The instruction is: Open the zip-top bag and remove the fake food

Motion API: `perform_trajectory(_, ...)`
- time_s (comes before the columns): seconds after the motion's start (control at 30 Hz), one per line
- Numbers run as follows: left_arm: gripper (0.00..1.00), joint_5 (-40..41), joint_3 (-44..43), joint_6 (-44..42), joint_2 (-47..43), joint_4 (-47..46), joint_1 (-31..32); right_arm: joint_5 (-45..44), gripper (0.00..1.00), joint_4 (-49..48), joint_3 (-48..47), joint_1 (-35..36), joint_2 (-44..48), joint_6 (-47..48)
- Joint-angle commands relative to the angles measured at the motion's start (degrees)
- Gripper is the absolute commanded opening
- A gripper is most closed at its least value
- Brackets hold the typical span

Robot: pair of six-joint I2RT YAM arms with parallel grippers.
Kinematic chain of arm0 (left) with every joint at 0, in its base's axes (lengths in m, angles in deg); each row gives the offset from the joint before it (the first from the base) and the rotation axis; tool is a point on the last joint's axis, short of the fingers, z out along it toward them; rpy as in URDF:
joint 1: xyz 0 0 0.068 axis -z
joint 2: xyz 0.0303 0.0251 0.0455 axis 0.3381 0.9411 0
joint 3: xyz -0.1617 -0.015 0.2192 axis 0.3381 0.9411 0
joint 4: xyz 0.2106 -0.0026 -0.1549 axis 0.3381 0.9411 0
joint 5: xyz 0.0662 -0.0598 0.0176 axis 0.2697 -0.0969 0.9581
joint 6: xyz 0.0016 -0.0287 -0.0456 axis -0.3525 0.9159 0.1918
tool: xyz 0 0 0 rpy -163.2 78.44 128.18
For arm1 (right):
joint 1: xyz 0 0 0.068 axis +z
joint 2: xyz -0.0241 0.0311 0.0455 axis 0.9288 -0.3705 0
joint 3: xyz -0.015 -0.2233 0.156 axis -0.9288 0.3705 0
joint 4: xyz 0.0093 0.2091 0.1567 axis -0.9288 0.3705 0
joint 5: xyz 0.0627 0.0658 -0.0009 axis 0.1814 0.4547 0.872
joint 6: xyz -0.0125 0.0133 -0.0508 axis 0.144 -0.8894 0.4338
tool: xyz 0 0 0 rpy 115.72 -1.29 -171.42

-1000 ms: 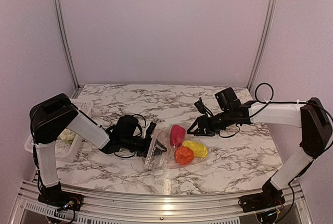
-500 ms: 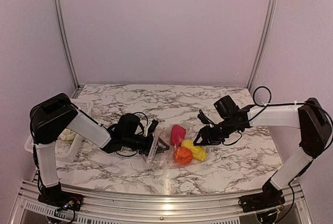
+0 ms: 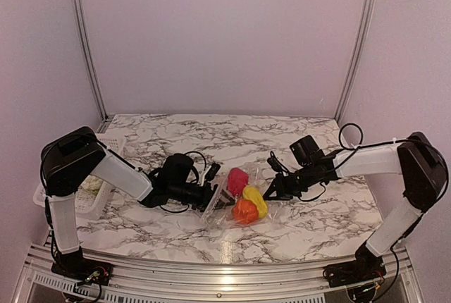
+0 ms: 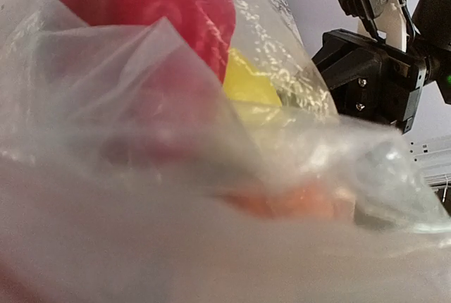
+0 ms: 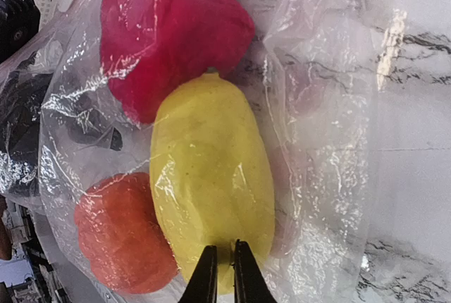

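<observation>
The clear zip-top bag (image 3: 220, 213) lies on the marble table between the arms. Inside it are the fake food pieces: a pink-red piece (image 3: 237, 177), a yellow oblong piece (image 3: 252, 199) and an orange-red round fruit (image 3: 244, 211). My right gripper (image 5: 225, 250) is shut, pinching the bag's film over the end of the yellow piece (image 5: 211, 169), beside the orange fruit (image 5: 120, 232). My left gripper (image 3: 213, 194) is at the bag's left edge. In the left wrist view, crumpled plastic (image 4: 176, 176) hides its fingers.
A white lattice basket (image 3: 91, 201) stands at the table's left edge behind the left arm. In the left wrist view, the right arm's black gripper body (image 4: 373, 77) shows beyond the bag. Grey-veined marble surrounds the bag.
The right gripper came down onto the bag and shut on its film. The left gripper barely moved, and the bag bunched up, with the yellow piece turned more upright.
</observation>
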Motion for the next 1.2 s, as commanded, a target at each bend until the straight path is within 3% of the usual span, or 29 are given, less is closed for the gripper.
perform_trajectory(0.0,0.61,-3.33,-2.74,-2.62,0.56,0.98,2.28,-0.58,0.04,-1.99,2.22,3.29,-4.51,-1.05)
perform_trajectory(0.27,0.70,-4.25,-0.89,-0.60,1.12,-3.89,3.04,-1.75,0.00,-4.94,2.54,4.99,-10.20,-3.16)
perform_trajectory(0.5,0.62,-0.30,5.68,1.85,-1.42,-6.55,1.80,-2.38,0.00,-5.28,2.72,5.72,-11.66,-3.36)
perform_trajectory(0.63,0.61,-4.03,8.09,-9.22,-6.25,1.98,1.95,-3.35,0.00,-5.34,4.00,5.69,-11.26,-3.86)
perform_trajectory(0.87,0.64,-7.43,9.12,-20.40,-8.21,6.10,2.30,-3.39,0.00,-6.15,4.12,5.68,-11.92,-4.60)
perform_trajectory(1.17,0.64,-3.10,7.94,-24.40,-4.07,-10.66,3.80,-3.11,0.00,-5.93,3.31,5.67,-12.98,-3.92)
